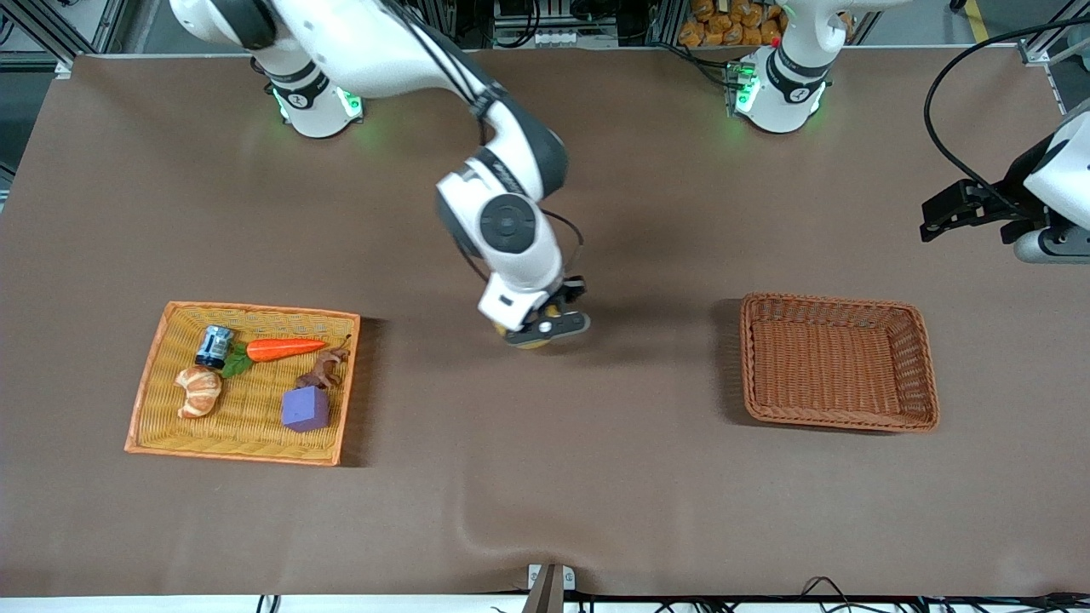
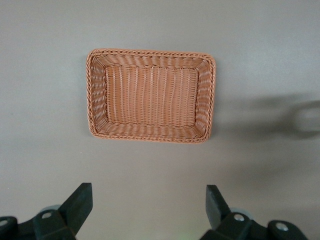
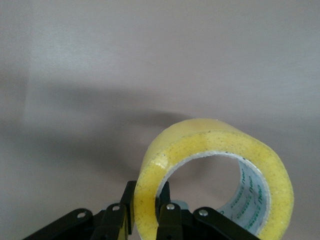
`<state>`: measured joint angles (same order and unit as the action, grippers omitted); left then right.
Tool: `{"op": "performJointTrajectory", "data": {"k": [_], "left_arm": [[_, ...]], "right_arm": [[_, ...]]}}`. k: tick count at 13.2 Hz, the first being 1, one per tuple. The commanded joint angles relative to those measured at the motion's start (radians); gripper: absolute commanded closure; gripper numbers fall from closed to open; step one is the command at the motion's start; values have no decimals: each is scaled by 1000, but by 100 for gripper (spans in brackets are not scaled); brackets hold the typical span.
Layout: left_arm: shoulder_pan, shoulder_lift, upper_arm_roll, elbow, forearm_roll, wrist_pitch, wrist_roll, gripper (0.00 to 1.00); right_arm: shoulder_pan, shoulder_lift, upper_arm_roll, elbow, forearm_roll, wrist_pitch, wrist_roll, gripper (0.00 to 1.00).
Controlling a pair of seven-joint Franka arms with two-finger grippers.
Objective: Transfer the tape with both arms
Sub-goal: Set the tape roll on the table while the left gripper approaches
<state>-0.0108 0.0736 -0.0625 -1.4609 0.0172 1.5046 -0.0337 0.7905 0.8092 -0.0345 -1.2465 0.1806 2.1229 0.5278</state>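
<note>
Tape, a thick roll of translucent yellowish packing tape [image 3: 215,175] with a grey-white core, is pinched through its wall by my right hand [image 1: 545,328] at mid-frame in the front view, over bare brown bench [image 1: 545,477]. It looks light, stiff and slick, so I judge the ring wall the best hold. My left hand [image 2: 145,207] waits spread above the brown wicker basket [image 2: 97,100].

You are looking down on a wide table [image 1: 596,494] covered in brown cloth, with a slight wrinkle at its near edge. Along its top edge stand grey metal frame rails [image 1: 51,34], dark cables [image 1: 528,21] and a heap of orange packets [image 1: 732,25]. Light falls evenly, with soft shadows.
</note>
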Motion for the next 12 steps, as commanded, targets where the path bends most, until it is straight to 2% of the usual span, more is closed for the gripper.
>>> {"op": "performJointTrajectory", "data": {"k": [1,3,4,6,8,9,10,12], "left_arm": [[-5,2,-3,13,18,-3,-2,0],[0,2,-3,13,18,-3,1,0],[6,0,-3,13,18,-3,8,0],[12,0,0,13,17,-3,11,0],[0,9,0,13,18,-1,-1,0],[-3,26,0,13,17,3,-5,0],[-6,40,-5,11,7,32,-9,0],[-33,83,-23,2,3,107,-101,0]], "right_arm": [[18,71,-19,55,16,46,44,100],[24,103,-19,55,16,68,46,100],[30,116,-19,52,16,87,46,96],[27,107,-19,49,17,82,47,48],[13,55,-21,30,19,68,49,19],[-14,-29,-27,-50,19,48,23,7],[-49,-124,-27,-127,19,39,-17,0],[-156,-298,-27,-229,19,-47,-109,0]]}}
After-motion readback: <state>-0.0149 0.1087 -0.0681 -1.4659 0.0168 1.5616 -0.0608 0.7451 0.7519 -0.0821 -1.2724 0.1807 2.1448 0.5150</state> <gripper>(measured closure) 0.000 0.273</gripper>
